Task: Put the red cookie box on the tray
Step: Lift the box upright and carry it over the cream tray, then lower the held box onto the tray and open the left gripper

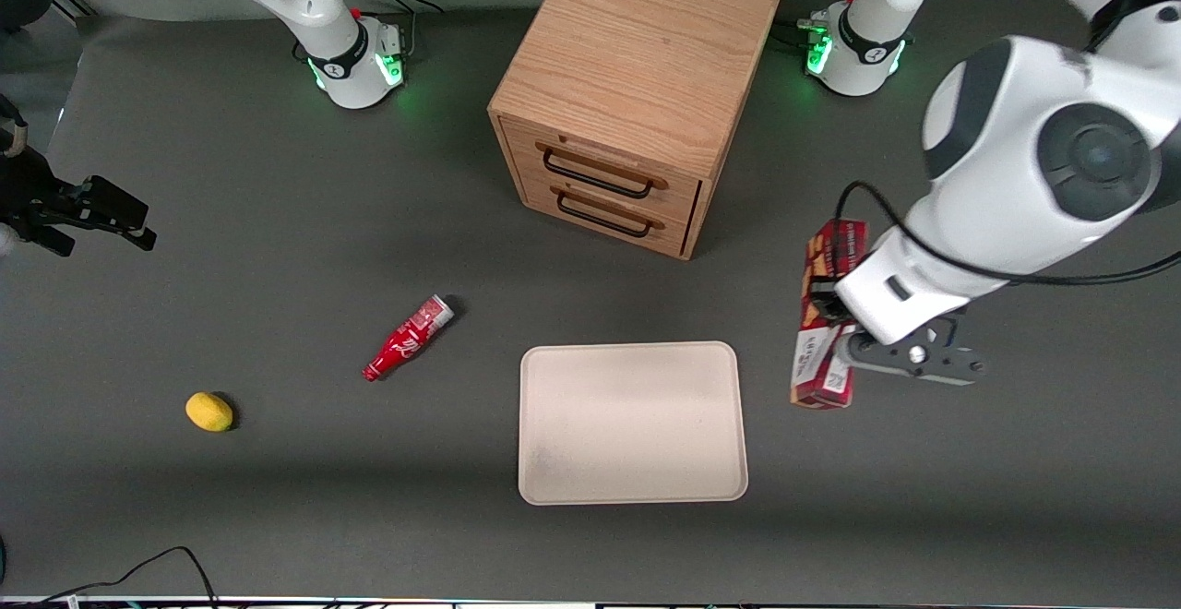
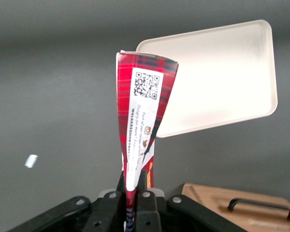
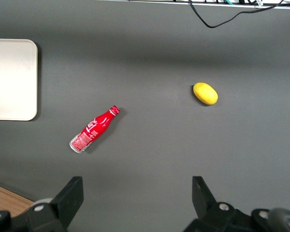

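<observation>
Clenched fingers (image 2: 146,205) pinch the red cookie box (image 1: 824,316) flat near its middle, as we see from the wrist camera, where the cardboard narrows between the pads. We judge the grip is taken there so that the long carton hangs clear of the table for carrying. The wooden drawer cabinet (image 1: 630,92), largest thing on the table, stands farther from the front camera than the tray (image 1: 632,422), its two drawers shut. The cream tray lies flat and bare, waiting; the box is held aloft just beside it, toward the working arm's end, not yet over it. Our gripper (image 1: 853,337) holds the carton lengthwise. It is a slim dark-red tartan box (image 2: 141,118) with a white label and a QR code. A red bottle (image 1: 408,338) lies on its side toward the parked arm's end, and a lemon (image 1: 209,411) sits farther that way.
</observation>
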